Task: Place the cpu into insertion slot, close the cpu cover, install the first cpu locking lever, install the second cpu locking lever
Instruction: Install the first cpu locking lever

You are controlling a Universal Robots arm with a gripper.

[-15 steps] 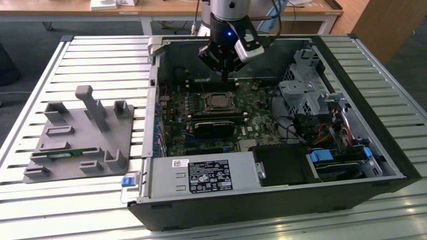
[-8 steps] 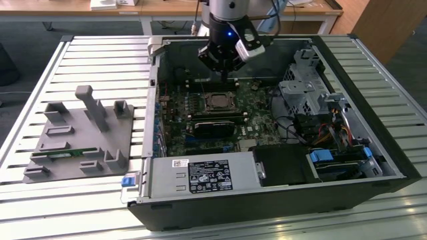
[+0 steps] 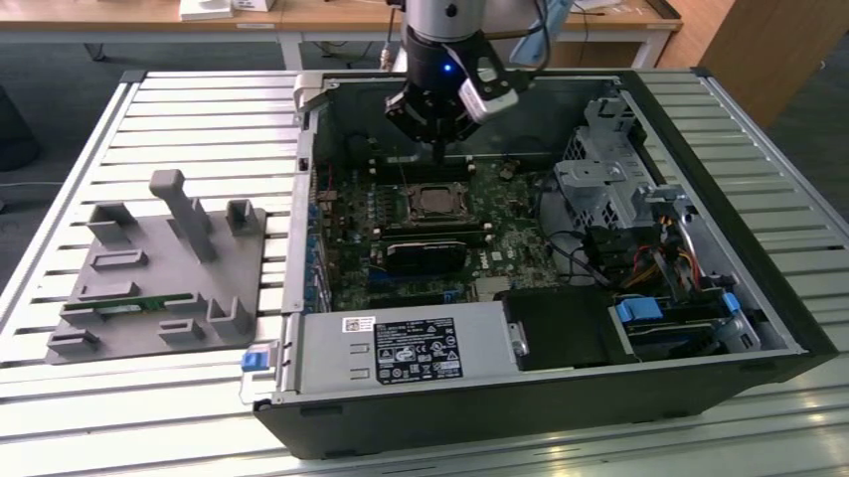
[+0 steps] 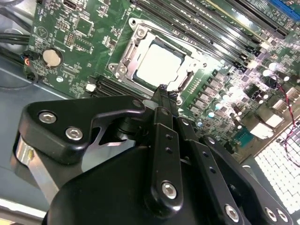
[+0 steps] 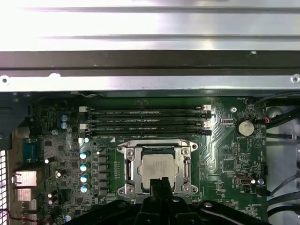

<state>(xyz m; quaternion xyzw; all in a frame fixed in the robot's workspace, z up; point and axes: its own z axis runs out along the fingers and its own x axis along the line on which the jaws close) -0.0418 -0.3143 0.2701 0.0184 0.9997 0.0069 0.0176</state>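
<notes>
Cpu (image 5: 158,166) sits in the insertion slot (image 5: 157,150) on the green board. The cpu cover (image 5: 132,171) lies flat around it in both wrist views. End effector (image 4: 164,93) hangs by the cover's edge, fingers pressed together and holding nothing. We cannot tell whether it touches. In the exterior view, the open computer case (image 3: 531,397) rests on the slatted tabletop (image 3: 159,99).
</notes>
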